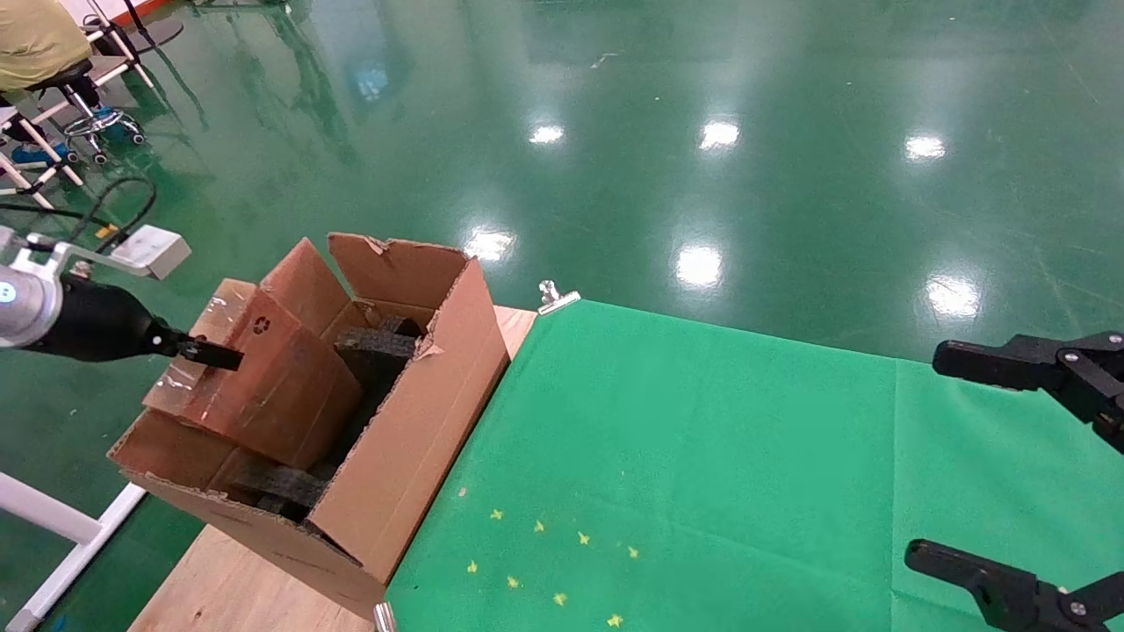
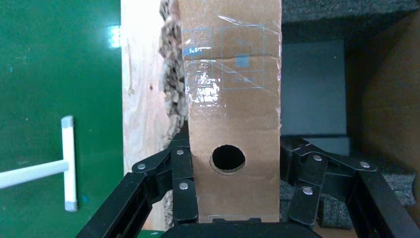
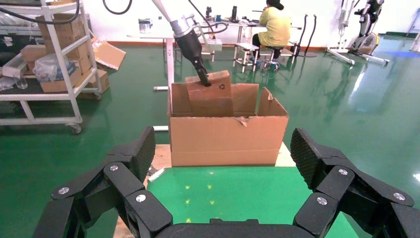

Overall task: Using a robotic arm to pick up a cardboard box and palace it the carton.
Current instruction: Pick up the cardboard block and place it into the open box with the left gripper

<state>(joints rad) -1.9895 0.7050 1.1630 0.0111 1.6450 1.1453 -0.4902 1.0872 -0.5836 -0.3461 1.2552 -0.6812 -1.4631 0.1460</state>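
Observation:
The small taped cardboard box (image 1: 263, 377) leans tilted in the left part of the carton (image 1: 421, 439), its lower end down among black foam pieces (image 1: 378, 347). My left gripper (image 1: 211, 353) is shut on the box's upper end. In the left wrist view the box (image 2: 230, 99) with its round hole fills the space between the fingers (image 2: 182, 163) of the left gripper (image 2: 233, 148). The right wrist view shows the box (image 3: 210, 94) sticking out of the carton (image 3: 228, 141). My right gripper (image 1: 953, 456) hangs open over the green cloth at the right, holding nothing.
The carton stands on a wooden table (image 1: 228, 588) next to a green cloth (image 1: 702, 456) with yellow marks (image 1: 544, 562). A metal clip (image 1: 555, 297) holds the cloth's far corner. A white frame (image 1: 61, 527) stands at the left, and a stool (image 1: 83, 105) farther back.

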